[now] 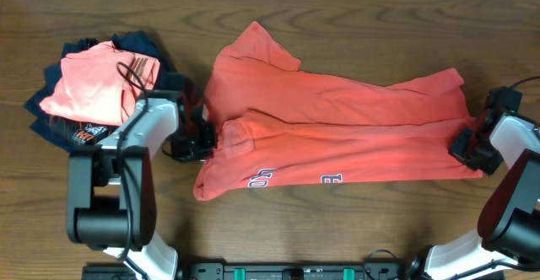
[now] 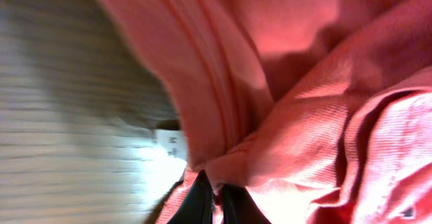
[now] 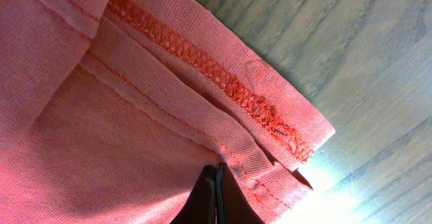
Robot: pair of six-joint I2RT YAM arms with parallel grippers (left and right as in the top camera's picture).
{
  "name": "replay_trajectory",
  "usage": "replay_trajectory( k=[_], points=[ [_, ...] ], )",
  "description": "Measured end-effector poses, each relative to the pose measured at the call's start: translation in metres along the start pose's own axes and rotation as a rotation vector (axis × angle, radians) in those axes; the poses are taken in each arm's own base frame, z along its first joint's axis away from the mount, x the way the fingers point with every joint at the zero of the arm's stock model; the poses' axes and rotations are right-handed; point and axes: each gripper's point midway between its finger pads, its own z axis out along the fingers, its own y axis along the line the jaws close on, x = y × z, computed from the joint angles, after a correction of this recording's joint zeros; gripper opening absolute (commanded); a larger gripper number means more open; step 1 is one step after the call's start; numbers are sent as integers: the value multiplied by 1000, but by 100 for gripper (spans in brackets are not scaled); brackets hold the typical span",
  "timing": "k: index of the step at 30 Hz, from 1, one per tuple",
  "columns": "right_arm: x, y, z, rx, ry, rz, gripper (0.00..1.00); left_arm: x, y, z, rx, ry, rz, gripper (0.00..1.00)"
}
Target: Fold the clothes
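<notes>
T-shirt point(image 1: 337, 128) lies lengthwise across the middle of the worktop point(image 1: 354, 229), collar end toward the left edge and hem toward the right edge. The near long side is already turned over, with the lettering point(image 1: 261, 179) showing along the near edge.

Left hand point(image 1: 196, 141) is clamped on bunched cloth at the collar point(image 2: 216, 89), just beside the neck label point(image 2: 172, 143). Right hand point(image 1: 467, 148) is pinched shut on the stacked hem point(image 3: 223, 82), close to its corner.

Risks:
- The right bite looks shallow and sits at the very edge of several layers. Under pull the lower layer could slip out and the fold would open.
- The left grip is on a wad, not a flat edge. Lifting from it would likely drag wrinkles into the chest and skew the fold line.
- Uneven lift or tension between the two ends would twist the long fold.
- The far sleeve point(image 1: 266, 48) is loose and flipped, so it may trail or get tucked in crooked.
- The left arm works near the salmon-pink shirt point(image 1: 93, 86) on the navy garment point(image 1: 139, 42) by the left edge. A wide swing could knock that pile.
</notes>
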Motion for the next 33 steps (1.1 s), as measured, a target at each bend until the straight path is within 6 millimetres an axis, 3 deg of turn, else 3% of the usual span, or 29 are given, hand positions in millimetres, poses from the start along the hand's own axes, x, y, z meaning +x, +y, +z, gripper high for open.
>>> replay_trajectory(
  k=[5,6,8,9,17,19,25,29,33],
  points=[
    [0,0,0,0,0,0,1,-20,10,-31,14,-112,-47,6],
    [0,0,0,0,0,0,1,-21,9,-35,18,-126,-48,15],
    [0,0,0,0,0,0,1,-21,7,-39,25,-135,-41,53],
    [0,0,0,0,0,0,1,-20,6,-41,31,-132,-47,58],
    [0,0,0,0,0,0,1,-1,-19,-40,87,-74,-15,57],
    [0,0,0,-1,0,0,1,1,-29,-38,97,-68,13,53],
    [2,-3,0,14,6,-1,1,-6,-56,-34,116,-122,118,49],
    [11,-20,1,93,36,33,1,1,-55,-31,82,-103,130,49],
    [5,-25,3,73,27,77,7,2,-52,-31,67,-99,126,49]
  ],
)
